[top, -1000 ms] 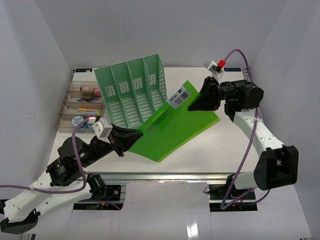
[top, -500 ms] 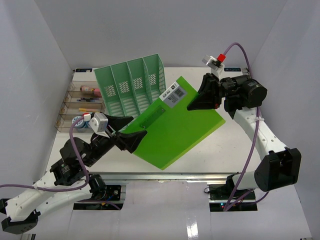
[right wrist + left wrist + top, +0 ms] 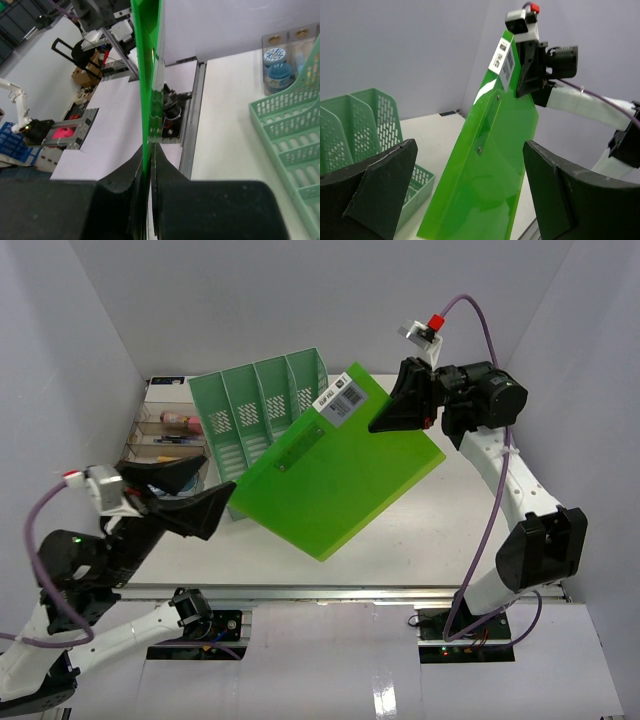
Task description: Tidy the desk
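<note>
Spread wide and holding nothing, the left gripper (image 3: pixel 220 476) hovers over the near left of the white desk (image 3: pixel 450 510). One green folder (image 3: pixel 330 475) tilts above the desk, its top corner clamped by the right gripper (image 3: pixel 375 428). The folder's single barcode label (image 3: pixel 340 400) is too small to read. Behind stand one four-slot rack (image 3: pixel 255 410) and one clear tray (image 3: pixel 150 455).

Plain matte grey-white walls close in three sides of the top view: a back wall (image 3: pixel 300 300) across the upper frame, a left panel (image 3: pixel 60 370) and a right panel (image 3: pixel 595 360), evenly lit, standing around the white desk (image 3: pixel 455 515). Along the bottom edge lies a pale floor (image 3: pixel 300 670) with a bright glare patch (image 3: pixel 385 702) near the centre. The upper left of the right wrist view shows cardboard boxes (image 3: pixel 86 67), and a blue crate (image 3: pixel 10 142) sits at its left edge.
</note>
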You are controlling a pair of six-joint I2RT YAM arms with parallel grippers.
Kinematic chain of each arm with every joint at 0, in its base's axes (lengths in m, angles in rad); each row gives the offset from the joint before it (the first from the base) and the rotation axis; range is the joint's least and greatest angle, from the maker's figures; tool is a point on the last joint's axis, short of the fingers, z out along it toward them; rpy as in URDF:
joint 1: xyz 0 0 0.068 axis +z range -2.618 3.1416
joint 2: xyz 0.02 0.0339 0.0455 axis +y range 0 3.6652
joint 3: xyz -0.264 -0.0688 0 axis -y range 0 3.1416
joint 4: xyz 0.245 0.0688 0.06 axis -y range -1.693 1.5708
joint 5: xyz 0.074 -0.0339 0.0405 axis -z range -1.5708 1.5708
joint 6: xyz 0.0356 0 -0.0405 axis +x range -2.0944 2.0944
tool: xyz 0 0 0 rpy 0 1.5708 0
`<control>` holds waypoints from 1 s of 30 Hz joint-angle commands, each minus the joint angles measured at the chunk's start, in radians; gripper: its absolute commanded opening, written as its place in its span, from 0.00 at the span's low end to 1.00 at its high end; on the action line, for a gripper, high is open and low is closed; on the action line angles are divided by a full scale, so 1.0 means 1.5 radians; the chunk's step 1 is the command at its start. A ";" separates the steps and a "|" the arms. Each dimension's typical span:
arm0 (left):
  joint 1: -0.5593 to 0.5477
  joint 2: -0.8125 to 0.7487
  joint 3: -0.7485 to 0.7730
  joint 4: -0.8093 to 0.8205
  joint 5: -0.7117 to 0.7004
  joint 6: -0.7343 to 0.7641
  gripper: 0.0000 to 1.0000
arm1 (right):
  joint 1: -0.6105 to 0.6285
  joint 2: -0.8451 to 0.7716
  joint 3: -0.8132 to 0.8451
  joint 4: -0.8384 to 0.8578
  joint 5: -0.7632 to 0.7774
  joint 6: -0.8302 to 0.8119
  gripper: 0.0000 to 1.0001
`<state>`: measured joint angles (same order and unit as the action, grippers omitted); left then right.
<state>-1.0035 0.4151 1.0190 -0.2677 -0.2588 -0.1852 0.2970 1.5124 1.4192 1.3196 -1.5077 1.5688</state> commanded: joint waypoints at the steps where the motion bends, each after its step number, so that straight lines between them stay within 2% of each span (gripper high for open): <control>1: 0.002 -0.016 0.097 -0.042 -0.033 0.019 0.98 | 0.003 0.036 0.110 0.370 -0.099 0.037 0.08; 5: 0.001 -0.030 0.141 -0.041 -0.054 0.018 0.98 | 0.004 0.088 0.205 0.315 -0.077 0.015 0.08; 8: 0.001 -0.030 0.146 -0.046 -0.070 0.019 0.98 | 0.006 0.115 0.284 0.222 -0.050 -0.082 0.08; 13: 0.002 -0.022 0.138 -0.050 -0.082 0.007 0.98 | 0.006 0.131 0.400 -0.127 0.014 -0.369 0.08; 16: 0.002 -0.015 0.135 -0.050 -0.088 0.002 0.98 | 0.006 0.131 0.453 -0.416 0.075 -0.545 0.08; 18: 0.002 -0.011 0.134 -0.051 -0.092 0.002 0.98 | 0.006 0.127 0.483 -0.568 0.111 -0.711 0.08; 20: 0.001 -0.009 0.129 -0.053 -0.092 -0.001 0.98 | 0.005 0.118 0.491 -0.758 0.174 -0.816 0.08; 22: 0.002 -0.015 0.120 -0.054 -0.096 -0.002 0.98 | 0.005 0.108 0.485 -0.845 0.237 -0.921 0.08; 25: 0.002 -0.025 0.096 -0.053 -0.102 -0.006 0.98 | 0.006 0.104 0.484 -1.014 0.327 -1.014 0.08; 30: 0.001 -0.048 0.063 -0.054 -0.107 -0.014 0.98 | 0.042 0.092 0.486 -1.144 0.484 -1.116 0.08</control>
<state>-1.0035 0.3661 1.1457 -0.3375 -0.4029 -0.1924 0.3141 1.6887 2.1235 -0.0995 -1.0604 0.1412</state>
